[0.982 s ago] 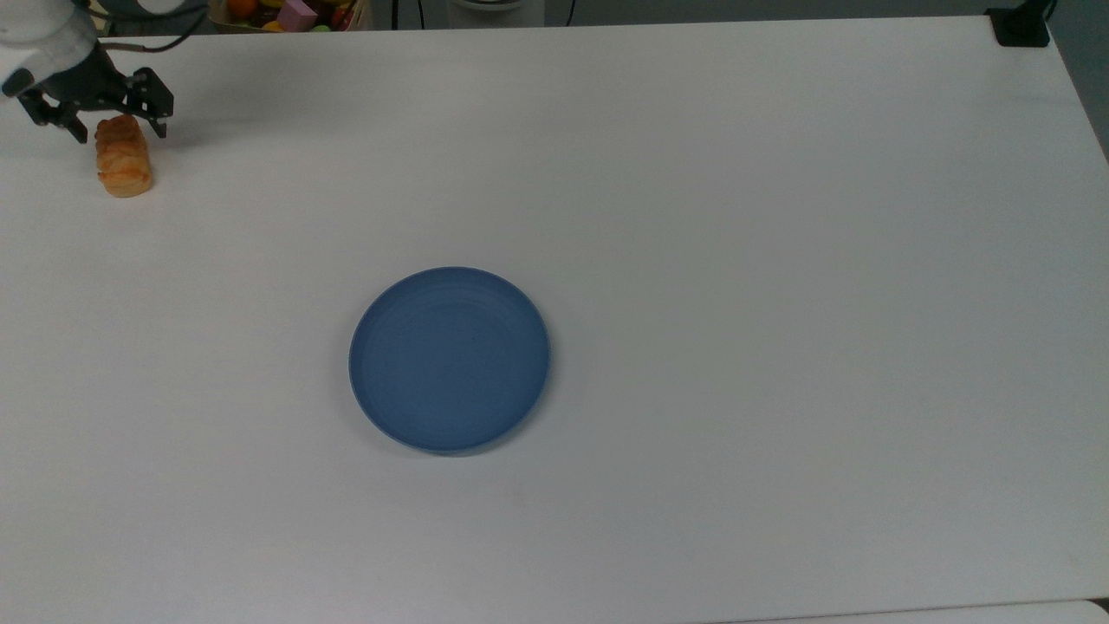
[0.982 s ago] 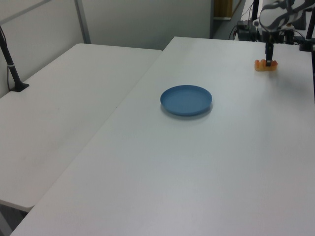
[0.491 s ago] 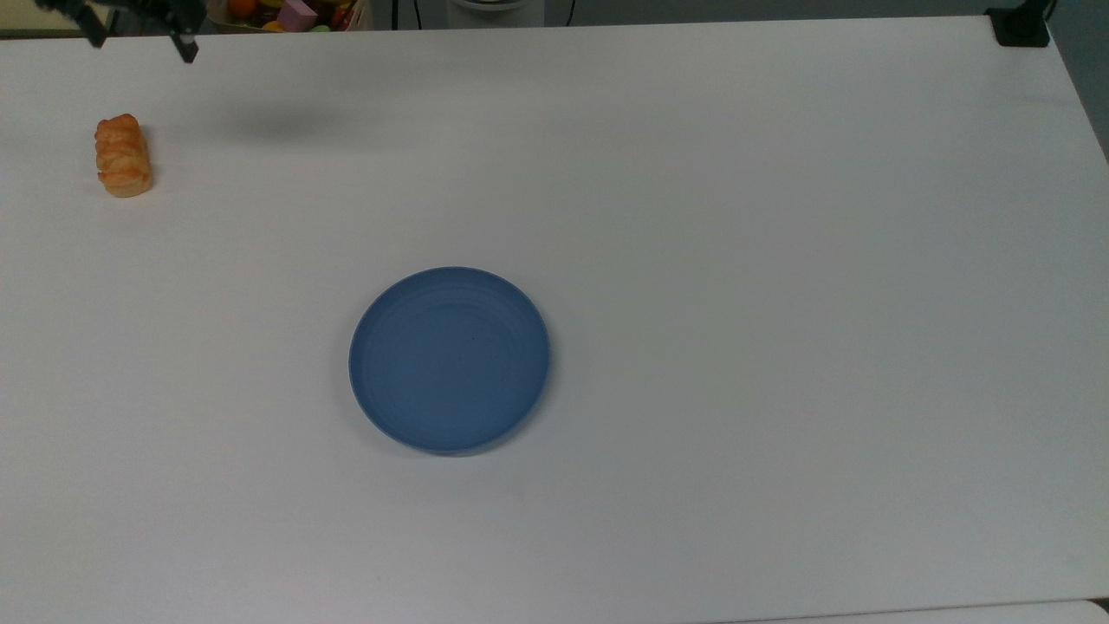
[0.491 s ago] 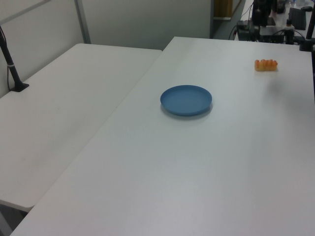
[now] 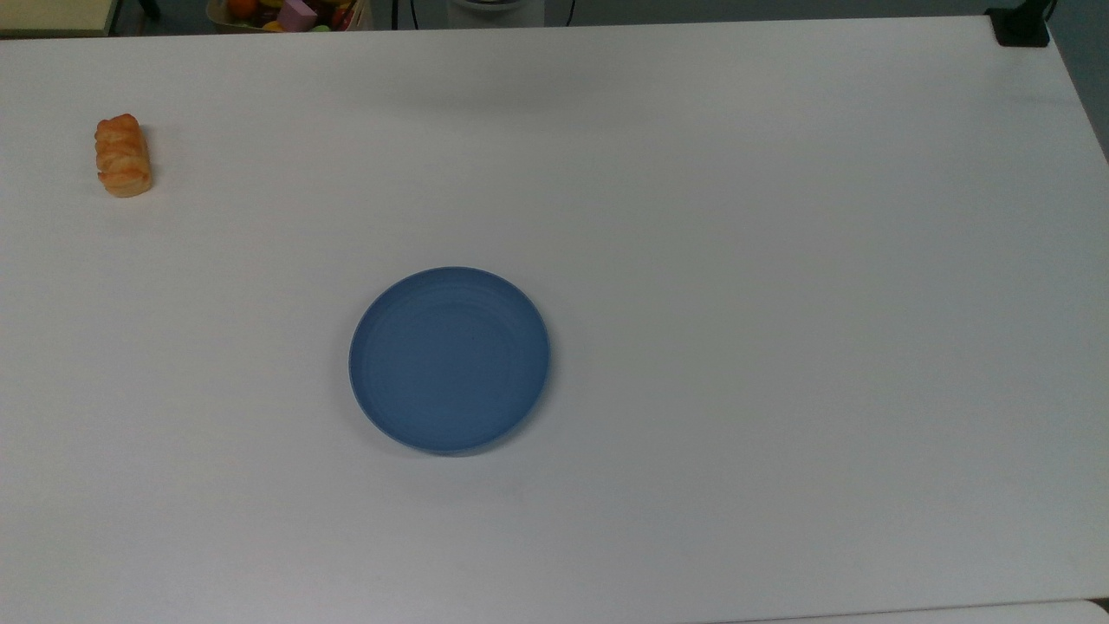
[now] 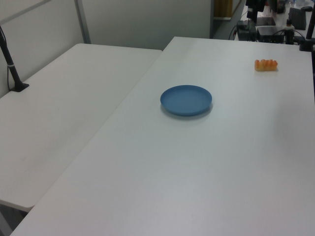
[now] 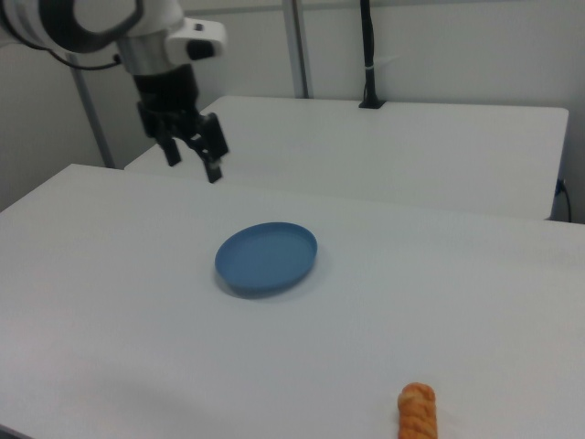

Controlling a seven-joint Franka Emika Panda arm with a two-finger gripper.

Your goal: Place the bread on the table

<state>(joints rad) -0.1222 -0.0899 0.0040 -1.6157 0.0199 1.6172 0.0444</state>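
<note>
Bread point(image 5: 123, 156) count is one, plate point(image 5: 449, 360) count is one, and you've got one tool point(image 7: 193, 155) up in the air in the right view. The roll is golden-orange with a ridged, flaky crust, lying flat on the white surface point(image 5: 780, 303) near the top view's far left edge, well apart from the round blue plate sitting mid-surface with nothing on it. Your tool hangs with its two dark fingers spread apart, gripping nothing, above the far side of the surface from the bread. In the right view the bread's lower end is cut off by the frame. In the left view its crust detail is hard to make out.
</note>
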